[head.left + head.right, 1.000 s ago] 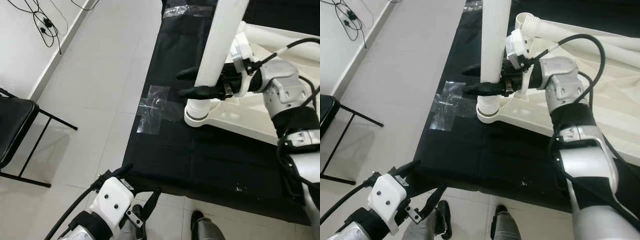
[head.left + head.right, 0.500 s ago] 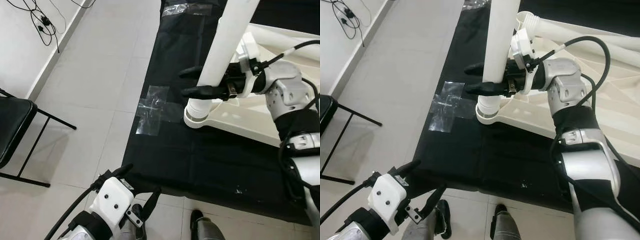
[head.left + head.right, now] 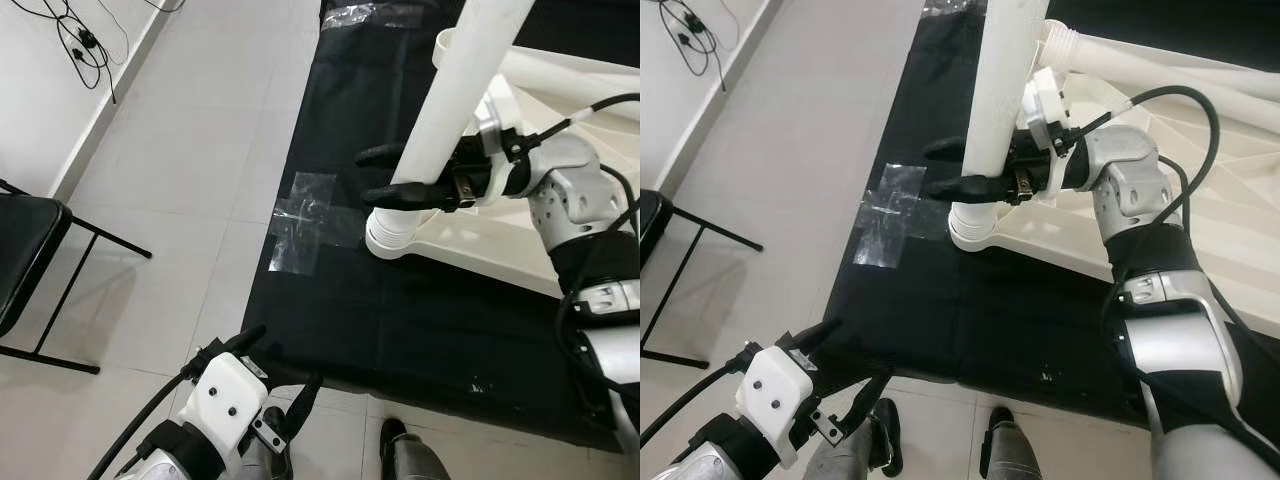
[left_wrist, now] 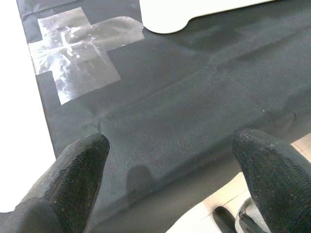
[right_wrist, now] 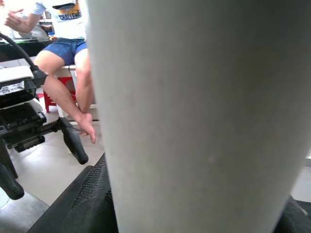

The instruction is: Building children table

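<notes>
Left eye view shows the right gripper [image 3: 392,175] squeezing a long white table leg [image 3: 452,95] between its two black fingers. The leg stands on its threaded end in a round socket [image 3: 392,232] at the corner of the white tabletop [image 3: 480,235], which lies upside down on a black mat [image 3: 400,310]. The leg leans a bit, so I think the robot is trying to twist or push it into the hole. The mat is stuck to a raised table with clear tape [image 3: 305,220], probably to stop it sliding. The right arm reaches across from the side, bent at the elbow, wrist turned sideways to the leg. The left gripper [image 3: 275,375] hangs low near the mat's edge, fingers spread apart, holding nothing. A black chair [image 3: 30,260] stands well apart.
</notes>
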Motion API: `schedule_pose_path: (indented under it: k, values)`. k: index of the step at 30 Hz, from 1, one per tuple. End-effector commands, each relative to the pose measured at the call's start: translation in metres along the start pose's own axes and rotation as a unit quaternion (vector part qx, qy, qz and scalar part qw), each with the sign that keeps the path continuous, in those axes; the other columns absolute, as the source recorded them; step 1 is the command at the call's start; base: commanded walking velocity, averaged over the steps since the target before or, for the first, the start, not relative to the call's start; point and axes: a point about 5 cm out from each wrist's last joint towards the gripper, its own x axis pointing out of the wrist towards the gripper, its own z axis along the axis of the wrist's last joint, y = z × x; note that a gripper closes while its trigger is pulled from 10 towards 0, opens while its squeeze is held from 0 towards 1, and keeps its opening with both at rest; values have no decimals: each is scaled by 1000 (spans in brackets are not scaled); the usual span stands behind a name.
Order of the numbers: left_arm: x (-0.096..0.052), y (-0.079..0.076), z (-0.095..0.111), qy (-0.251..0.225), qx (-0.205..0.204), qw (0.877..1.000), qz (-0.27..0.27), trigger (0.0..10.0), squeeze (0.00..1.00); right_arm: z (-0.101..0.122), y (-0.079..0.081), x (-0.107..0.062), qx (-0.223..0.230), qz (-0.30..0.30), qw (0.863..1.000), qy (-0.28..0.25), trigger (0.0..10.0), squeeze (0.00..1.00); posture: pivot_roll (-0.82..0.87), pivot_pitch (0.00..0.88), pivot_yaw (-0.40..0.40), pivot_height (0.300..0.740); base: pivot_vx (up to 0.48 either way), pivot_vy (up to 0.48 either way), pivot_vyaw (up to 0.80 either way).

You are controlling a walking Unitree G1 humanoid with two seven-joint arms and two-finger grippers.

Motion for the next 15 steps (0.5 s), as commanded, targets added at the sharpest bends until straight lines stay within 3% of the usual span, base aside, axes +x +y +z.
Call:
schedule_pose_path:
  k: [1,9,15]
  values:
    - [-2,-2,-5,16,-5,1000,-9,10000,0,-27,10,3,57,19,998,29,10000,0,135,412,67,740,0,0,0]
    - [-1,-2,-6,15,-4,1000,-9,10000,0,-31,19,23,35,63,996,50,10000,0,130,402,66,740,0,0,0]
    - [0,-2,-6,14,-3,1000,-9,10000,0,-32,21,26,20,73,995,71,10000,0,127,396,66,740,0,0,0]
